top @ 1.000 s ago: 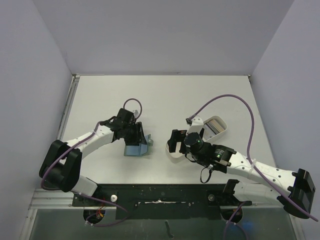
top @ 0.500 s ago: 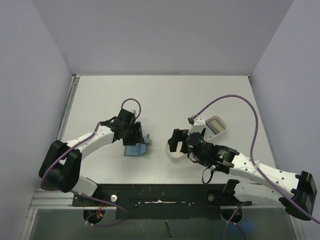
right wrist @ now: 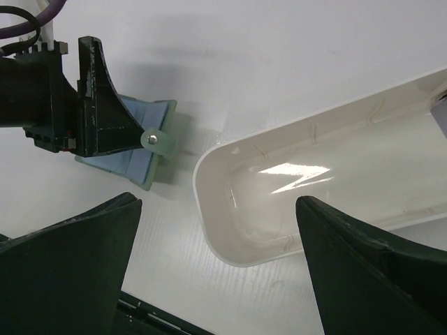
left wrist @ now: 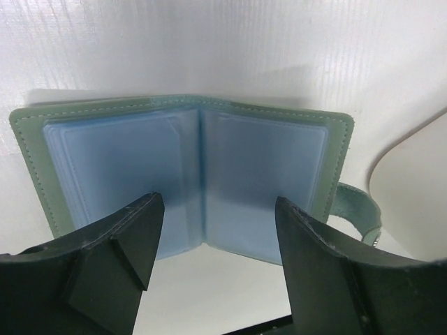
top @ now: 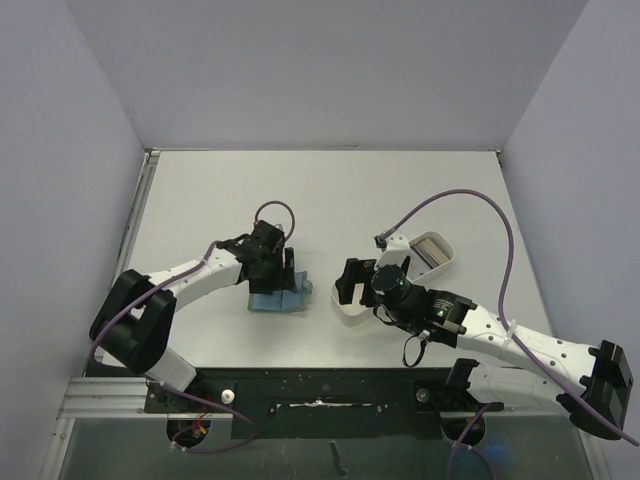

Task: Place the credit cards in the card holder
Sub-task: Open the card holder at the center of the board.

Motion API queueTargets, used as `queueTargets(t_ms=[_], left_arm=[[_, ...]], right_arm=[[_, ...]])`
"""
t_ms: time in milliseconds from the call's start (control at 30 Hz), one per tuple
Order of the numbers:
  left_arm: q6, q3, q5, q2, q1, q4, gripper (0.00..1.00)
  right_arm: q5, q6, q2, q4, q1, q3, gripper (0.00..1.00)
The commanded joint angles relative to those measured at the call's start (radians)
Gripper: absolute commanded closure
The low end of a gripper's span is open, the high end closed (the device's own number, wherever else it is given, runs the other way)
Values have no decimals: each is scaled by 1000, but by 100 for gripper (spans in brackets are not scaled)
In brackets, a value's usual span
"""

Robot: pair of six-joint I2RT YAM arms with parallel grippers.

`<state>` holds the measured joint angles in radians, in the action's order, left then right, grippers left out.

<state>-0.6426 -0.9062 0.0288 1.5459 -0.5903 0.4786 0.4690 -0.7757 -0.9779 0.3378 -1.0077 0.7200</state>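
Our left fingers (left wrist: 119, 251) have spread off the card holder (left wrist: 202, 174), now lying open on the worktop (left wrist: 209, 42) left of the tray (right wrist: 237, 209), slots ready; our right fingers (right wrist: 70, 272) gape empty.

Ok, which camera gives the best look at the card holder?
The left wrist view: the card holder lies open, its pale blue slots filling the frame. The top external view shows it small, half under the left gripper; the right wrist view catches only a corner and its snap tab.
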Motion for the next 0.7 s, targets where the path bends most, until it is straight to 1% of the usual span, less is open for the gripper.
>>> queueTargets(t_ms=[0,133,333,500,600,667], left_arm=[[2,-42,-36,28,-6,-9,37],[7,-37,-53,58,-10,-8,37],[13,-18,-28,82,-16,-37,38],[19,-75,-74,85,-31,52,38],[24,-96,-86,65,-31,71,39],[27,-100,-64,66,-32,67,41]], right_arm=[[5,6,-5,-43,1,15,2],[8,1,-4,-42,1,8,2],[20,-3,-2,-37,1,8,2],[91,-10,20,-38,0,4,2],[127,25,21,-29,0,32,2],[150,44,10,-27,0,42,2]])
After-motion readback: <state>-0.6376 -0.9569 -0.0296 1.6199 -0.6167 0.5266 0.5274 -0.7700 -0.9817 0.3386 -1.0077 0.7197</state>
